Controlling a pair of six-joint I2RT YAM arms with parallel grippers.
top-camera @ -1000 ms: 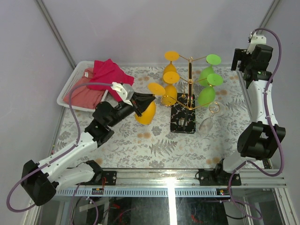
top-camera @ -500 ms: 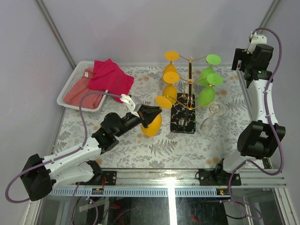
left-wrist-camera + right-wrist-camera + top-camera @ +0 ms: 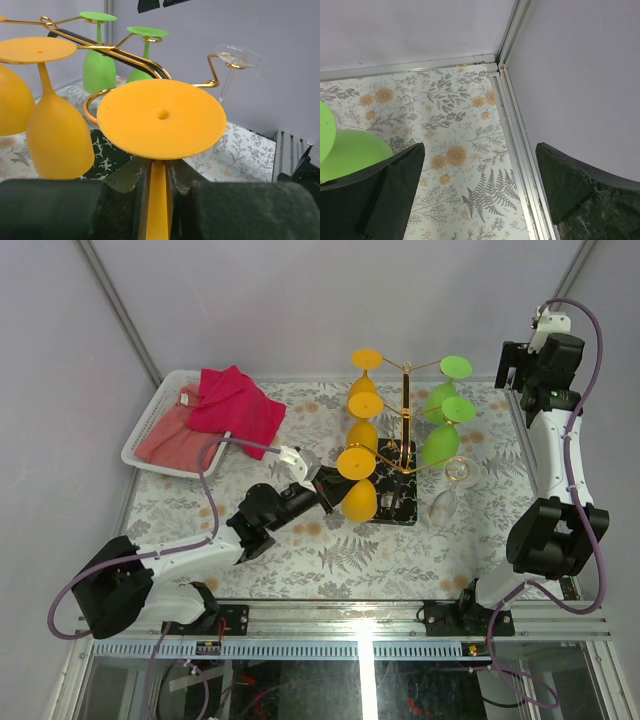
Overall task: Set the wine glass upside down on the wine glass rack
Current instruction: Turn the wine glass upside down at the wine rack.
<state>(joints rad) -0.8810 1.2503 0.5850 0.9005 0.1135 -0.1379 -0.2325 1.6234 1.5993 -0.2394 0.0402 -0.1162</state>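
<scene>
Top view: my left jaws are closed narrow on the stem of the orange plastic wine glass [image 3: 357, 499]. I hold it above the table [image 3: 300, 550], just at the near left side of the wine glass rack [image 3: 406, 410], a thin gold pole with curled wire arms on a black veined base. The glass is already turned over, with its round foot up and its bowl mouth towards the table. Its long axis runs close to upright, leaning slightly. Two orange goblets [image 3: 362, 400], two green ones [image 3: 441, 445] and a clear glass [image 3: 452, 480] hang there. I judge the turning and carrying done; the hanging and letting go are left.

Left wrist view: the orange stem rises from between my jaws to the flat foot [image 3: 161, 117]. A free gold curl [image 3: 92, 102] sits just behind and left of that foot. I cannot tell whether they touch, and the stem is not in it.

Right wrist view: my right jaws stand wide and hold nothing, above a far corner of the flowered table [image 3: 460, 125]. They are well apart from the glass.
</scene>
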